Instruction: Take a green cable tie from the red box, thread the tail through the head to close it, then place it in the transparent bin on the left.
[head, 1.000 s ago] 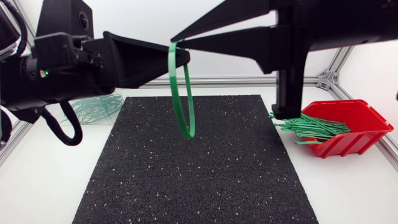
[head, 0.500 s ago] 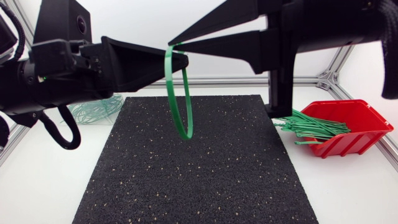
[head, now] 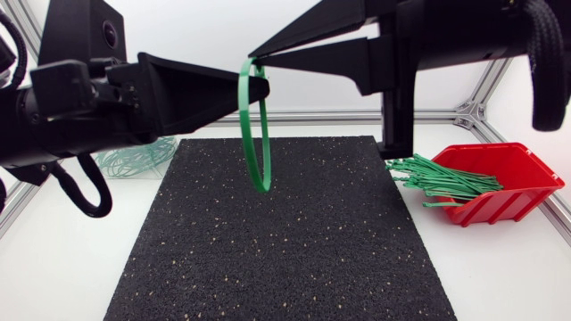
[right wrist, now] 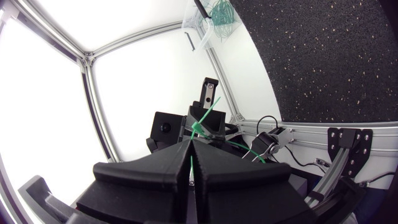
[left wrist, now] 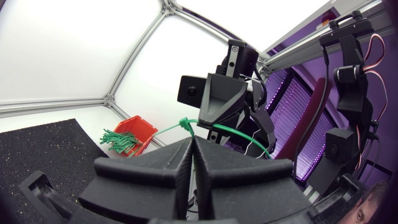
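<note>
Jaws of the left gripper [head: 261,86] and right gripper [head: 253,59] are both clenched on the top of the tie [head: 244,125], its loop hanging above the mat [head: 285,250]; advised: confirm the tail is locked, release the right only, then carry to the bin [head: 134,156].

The left arm [head: 53,107] and right arm [head: 464,36] are showing matte black housings. The left gripper [head: 265,87] and right gripper [head: 255,58] are tapering into broad wedges. A black cable [head: 107,198] is looping under the left arm; a braided black sleeve [head: 546,62] is covering the right arm's wiring.
</note>
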`<state>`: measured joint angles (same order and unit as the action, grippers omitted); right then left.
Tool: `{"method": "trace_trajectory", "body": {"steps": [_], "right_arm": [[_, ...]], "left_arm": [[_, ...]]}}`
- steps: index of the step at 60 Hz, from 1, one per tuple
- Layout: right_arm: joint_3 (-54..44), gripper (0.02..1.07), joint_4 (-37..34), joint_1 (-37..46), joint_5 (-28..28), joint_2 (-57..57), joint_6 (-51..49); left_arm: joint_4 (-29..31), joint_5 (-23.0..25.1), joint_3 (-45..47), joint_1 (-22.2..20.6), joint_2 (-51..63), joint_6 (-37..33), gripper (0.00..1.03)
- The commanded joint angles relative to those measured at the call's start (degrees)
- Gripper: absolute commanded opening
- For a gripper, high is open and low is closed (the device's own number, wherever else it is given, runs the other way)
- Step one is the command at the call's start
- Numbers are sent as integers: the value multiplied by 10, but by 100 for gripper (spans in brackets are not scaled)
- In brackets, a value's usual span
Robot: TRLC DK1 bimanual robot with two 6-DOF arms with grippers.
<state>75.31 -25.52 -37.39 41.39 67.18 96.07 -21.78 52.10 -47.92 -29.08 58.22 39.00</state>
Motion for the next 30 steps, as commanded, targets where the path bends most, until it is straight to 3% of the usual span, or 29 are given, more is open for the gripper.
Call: {"method": "trace_trajectory", "body": {"steps": [1,12,20,30], "right_arm": [[5,8,-12,12,-15,16,21],[1,8,-14,10,-13,9,12],[-1,29,-14,0,-7,-7,6],[-3,29,-22,0,0,-26,1]], "left_arm": [[-14,13,2,-8,-24,-2,4],[-13,11,2,-6,-26,-2,4],[-12,11,2,4,-17,-2,4],[-12,11,1,10,-11,-2,4]]}}
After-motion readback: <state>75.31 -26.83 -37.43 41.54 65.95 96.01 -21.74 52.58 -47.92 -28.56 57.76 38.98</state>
